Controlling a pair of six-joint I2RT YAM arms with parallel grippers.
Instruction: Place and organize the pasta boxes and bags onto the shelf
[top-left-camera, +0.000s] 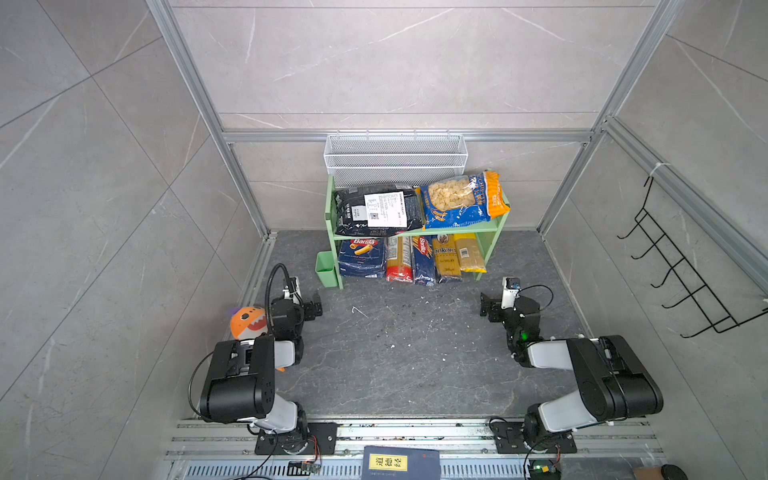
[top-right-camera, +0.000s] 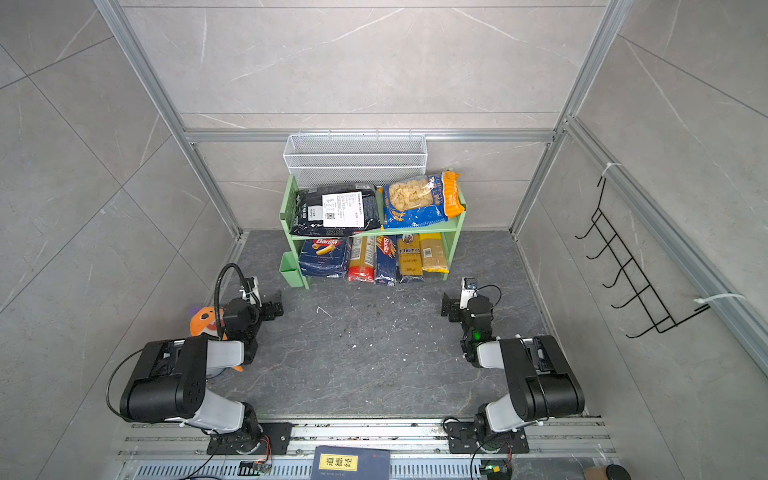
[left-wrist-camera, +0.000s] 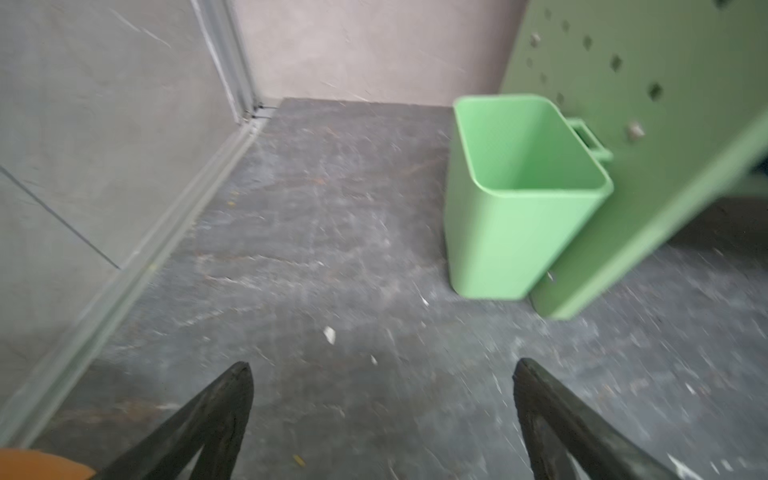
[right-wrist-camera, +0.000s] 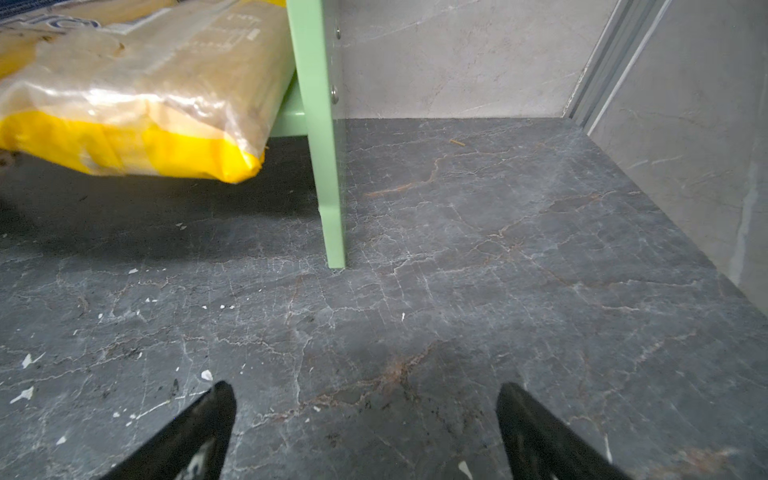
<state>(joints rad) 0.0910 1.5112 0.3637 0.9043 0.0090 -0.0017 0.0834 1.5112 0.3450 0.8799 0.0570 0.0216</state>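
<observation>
A dark grey, veined stone-look tabletop (top-left-camera: 395, 353) is taking up the whole floor of the cell. At its far end the light green two-tier shelf with peg-holed side panels (top-left-camera: 331, 195) (top-right-camera: 286, 203) is standing against the back wall, and every pasta item is lying on it. A white wire mesh basket (top-left-camera: 395, 156) is hanging just behind and above it.

On the upper tier a large black bag with a white label (top-left-camera: 378, 210) (top-right-camera: 336, 210) is lying beside a blue-orange bag of shell pasta (top-left-camera: 461, 201) (top-right-camera: 419, 199), whose orange end is hanging over the shelf's side.

On the lower tier, left to right in both top views, are a wide dark blue Barilla box (top-left-camera: 362, 257), a red-ended spaghetti pack (top-left-camera: 399, 262), a narrow dark blue Barilla box (top-left-camera: 423, 259), a dark-labelled yellow spaghetti pack (top-left-camera: 446, 259) and a plain yellow spaghetti pack (top-left-camera: 469, 251) (right-wrist-camera: 124, 104). The upper tier is hiding their back ends; their front ends are poking out.

An orange plush shark (top-left-camera: 248, 322) is sitting half hidden behind the left arm. A dark book with a yellow label (top-left-camera: 401, 463) is being cut off by the near edge. A small green cup (top-left-camera: 326, 270) (left-wrist-camera: 523, 199) is hanging on the shelf's left panel; the left wrist view of it is blurred.

The left gripper (top-left-camera: 314, 307) (left-wrist-camera: 380, 370) and right gripper (top-left-camera: 487, 307) (right-wrist-camera: 365, 390) are hovering over bare tabletop, jaws spread wide, gripping nothing.
</observation>
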